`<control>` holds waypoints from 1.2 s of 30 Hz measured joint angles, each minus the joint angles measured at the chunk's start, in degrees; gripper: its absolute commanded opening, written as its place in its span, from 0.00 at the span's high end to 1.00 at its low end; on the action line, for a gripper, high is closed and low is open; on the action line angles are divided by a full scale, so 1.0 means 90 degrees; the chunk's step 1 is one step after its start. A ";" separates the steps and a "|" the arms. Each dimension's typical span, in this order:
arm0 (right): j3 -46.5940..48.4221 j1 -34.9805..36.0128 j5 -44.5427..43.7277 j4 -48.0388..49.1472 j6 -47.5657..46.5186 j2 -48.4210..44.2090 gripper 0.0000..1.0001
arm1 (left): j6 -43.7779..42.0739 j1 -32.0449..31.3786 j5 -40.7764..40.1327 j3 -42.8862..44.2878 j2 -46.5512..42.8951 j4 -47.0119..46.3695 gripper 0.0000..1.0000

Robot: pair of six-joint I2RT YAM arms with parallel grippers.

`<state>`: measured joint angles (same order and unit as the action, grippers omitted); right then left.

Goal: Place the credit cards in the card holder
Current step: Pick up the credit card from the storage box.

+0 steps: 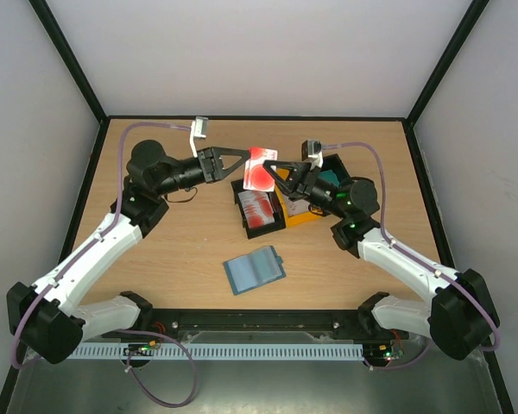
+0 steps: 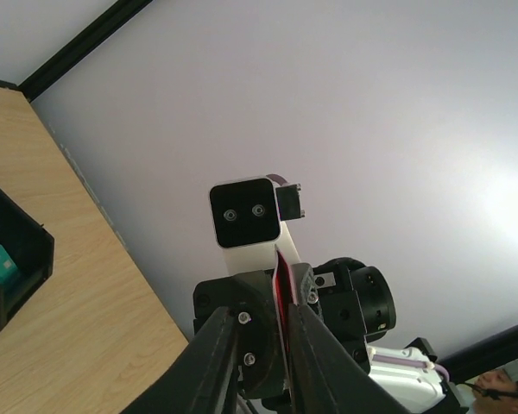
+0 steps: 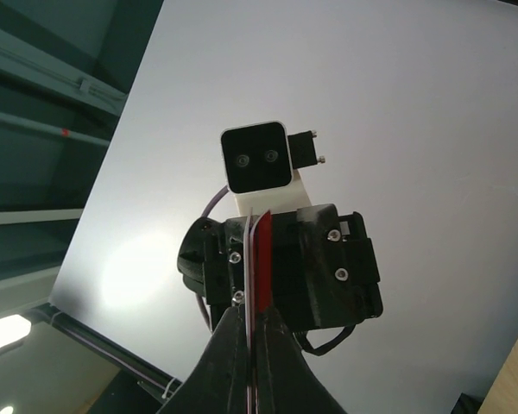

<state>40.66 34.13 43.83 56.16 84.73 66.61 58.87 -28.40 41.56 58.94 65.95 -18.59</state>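
Pinching one red-and-white card (image 1: 261,166) mid-air over the black bin (image 1: 264,229), right gripper (image 1: 272,165) closed on it, left gripper still part open. Open card holder (image 1: 254,270) lies toward the table's (image 1: 173,250) near edge, well apart.

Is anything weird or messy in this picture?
Yes, one thing. A red-and-white card hangs in the air, pinched by the right hand, with the left hand still part open at the opposite side. The blue card holder lies on the table, away from it.
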 measured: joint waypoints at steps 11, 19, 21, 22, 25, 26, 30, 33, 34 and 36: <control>-0.0095 0.0000 0.0061 0.0282 0.0228 0.0000 0.98 | 0.0160 0.0007 0.0129 -0.0129 -0.0029 -0.0231 0.84; -0.0097 -0.0022 0.0146 0.0214 0.0146 0.0041 0.98 | -0.0002 -0.0151 0.0364 -0.0129 0.0070 -0.0136 0.92; -0.0097 -0.0022 0.0143 0.0124 0.0027 0.0051 0.98 | -0.0022 -0.0172 0.0454 -0.0129 0.0070 -0.0107 0.97; -0.0097 -0.0022 0.0141 0.0075 -0.0039 0.0051 0.98 | -0.0022 -0.0175 0.0483 -0.0131 0.0070 -0.0085 0.97; -0.0097 -0.0022 0.0097 -0.0134 -0.0301 0.0029 0.98 | -0.0022 -0.0163 0.0505 -0.0131 0.0073 -0.0007 0.97; -0.0097 -0.0022 0.0073 -0.0228 -0.0396 0.0000 0.98 | -0.0015 -0.0148 0.0510 -0.0131 0.0075 0.0015 0.97; -0.0097 -0.0005 -0.0066 -0.0595 -0.0707 -0.0126 0.97 | 0.0092 0.0010 0.0617 -0.0187 0.0078 0.0053 0.97; -0.0134 -0.0005 -0.0124 -0.0814 -0.0806 -0.0194 0.97 | 0.0228 0.0160 0.0770 -0.0240 0.0075 0.0061 0.97; -0.0172 -0.0024 -0.0170 -0.0835 -0.0811 -0.0233 0.97 | 0.0265 0.0226 0.0797 -0.0250 0.0063 0.0058 0.97; -0.0311 -0.0136 -0.0296 -0.0882 -0.0809 -0.0374 0.97 | 0.0381 0.0503 0.0821 -0.0272 -0.0012 0.0053 0.97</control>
<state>37.87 32.91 41.17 48.23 77.45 63.24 62.30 -23.88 48.95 56.49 65.84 -18.11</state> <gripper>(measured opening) 0.033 0.027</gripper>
